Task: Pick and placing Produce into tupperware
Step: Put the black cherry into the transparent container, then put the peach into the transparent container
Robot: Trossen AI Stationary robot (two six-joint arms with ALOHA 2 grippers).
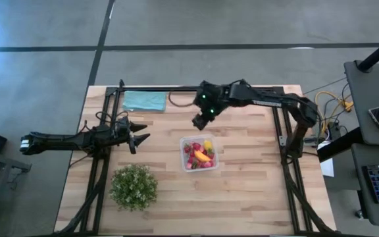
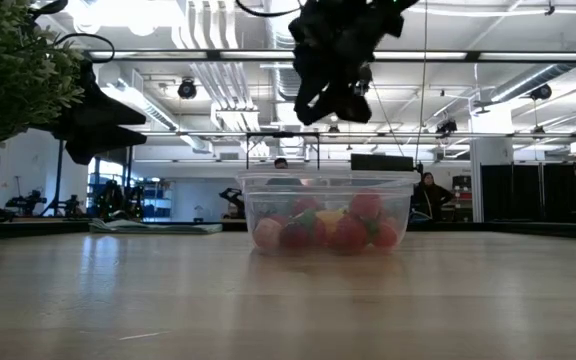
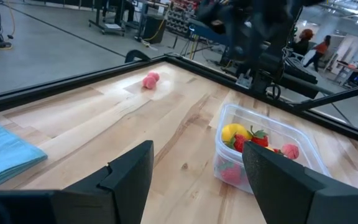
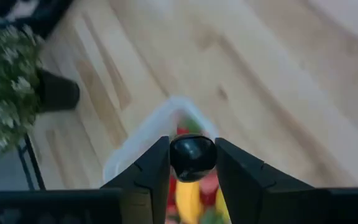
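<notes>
The clear tupperware [image 1: 199, 154] stands mid-table on its base, holding red and pink strawberry-like pieces, a yellow banana [image 1: 202, 156] and a lemon [image 3: 234, 132]. My right gripper [image 1: 201, 122] hangs above the table just beyond the container's far side, shut on a dark round fruit [image 4: 192, 157]. In the low view my right gripper [image 2: 328, 100] is well above the rim. Two pink pieces lie loose on the table. My left gripper [image 1: 137, 137] waits open at the left, with nothing between its fingers. My right gripper pinches the dark round fruit [image 4: 192, 157] by two opposite sides between its two fingers [image 4: 153, 171]. The fingers slant down toward the table from the far right side. The fruit is lifted clear, with the tupperware's rim [image 4: 166, 115] below it.
A bushy green plant [image 1: 133, 186] stands near the front left. A folded teal cloth [image 1: 144, 100] lies at the far left. Dark frame rails [image 1: 104, 164] run along the table's left, right and far sides. Bare wood lies to the right of the container.
</notes>
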